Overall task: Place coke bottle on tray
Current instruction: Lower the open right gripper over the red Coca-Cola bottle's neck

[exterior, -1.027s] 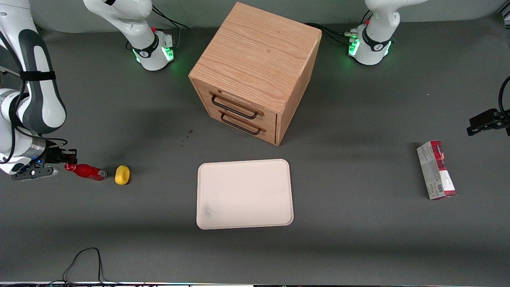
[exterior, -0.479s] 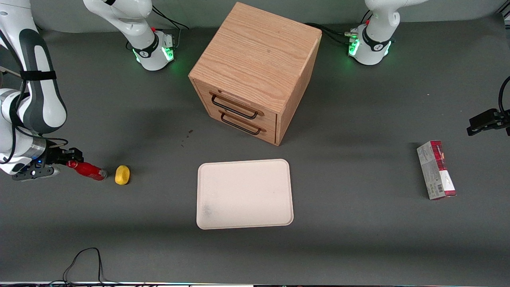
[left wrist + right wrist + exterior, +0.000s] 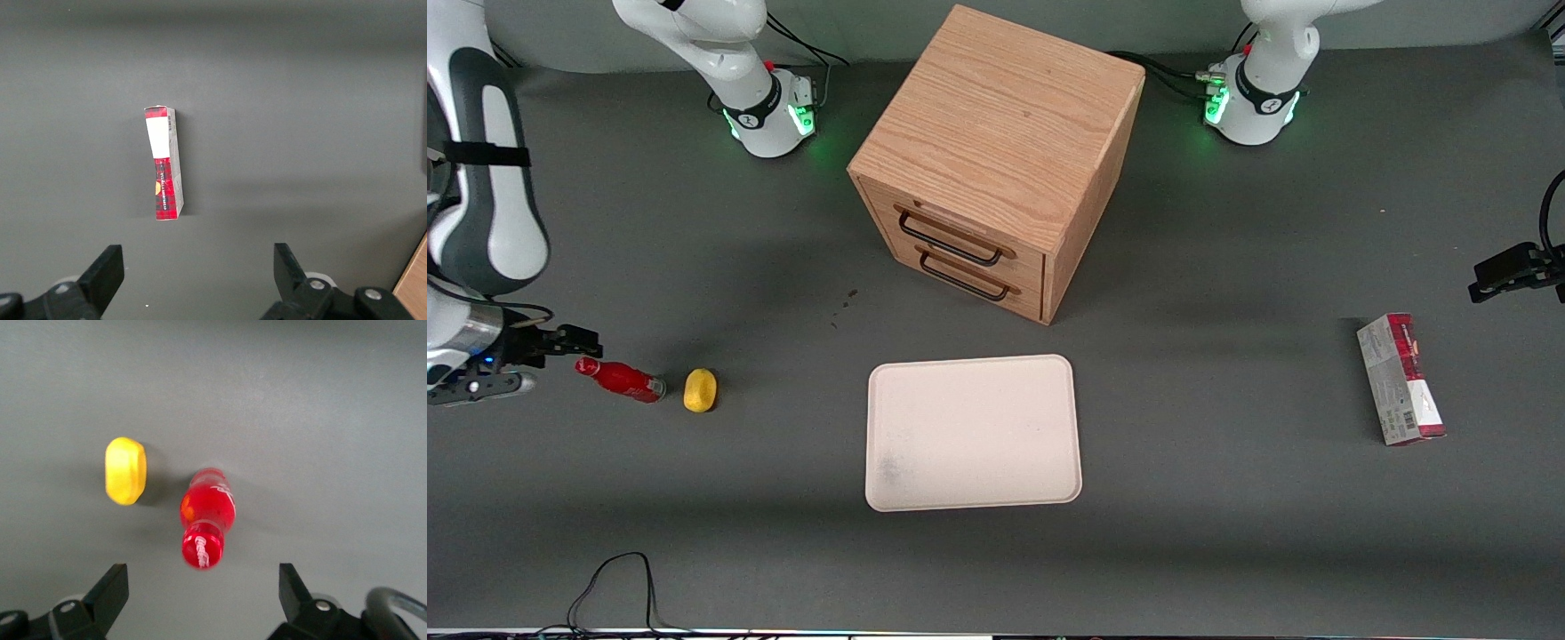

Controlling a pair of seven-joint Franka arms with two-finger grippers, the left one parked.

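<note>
The coke bottle [image 3: 621, 380] is a small red bottle standing upright on the grey table at the working arm's end, its cap pointing at my gripper. My gripper [image 3: 574, 348] hovers just off the cap, open, with nothing between its fingers. In the right wrist view the bottle [image 3: 207, 517] shows cap-first, ahead of the open gripper [image 3: 202, 593] and roughly centred between the two black fingers [image 3: 110, 593]. The cream-white tray [image 3: 978, 427] lies bare at the middle of the table, nearer the front camera than the cabinet.
A yellow oval lump [image 3: 700, 390] [image 3: 125, 471] sits just past the bottle's base, between bottle and tray. A wooden drawer cabinet [image 3: 996, 160] stands at the table's middle. A red-and-grey carton [image 3: 1400, 380] [image 3: 164, 163] lies toward the parked arm's end.
The gripper closed in on the bottle's cap half a second ago, then opened fully and rose a little. The bottle's cap end shifted slightly.
</note>
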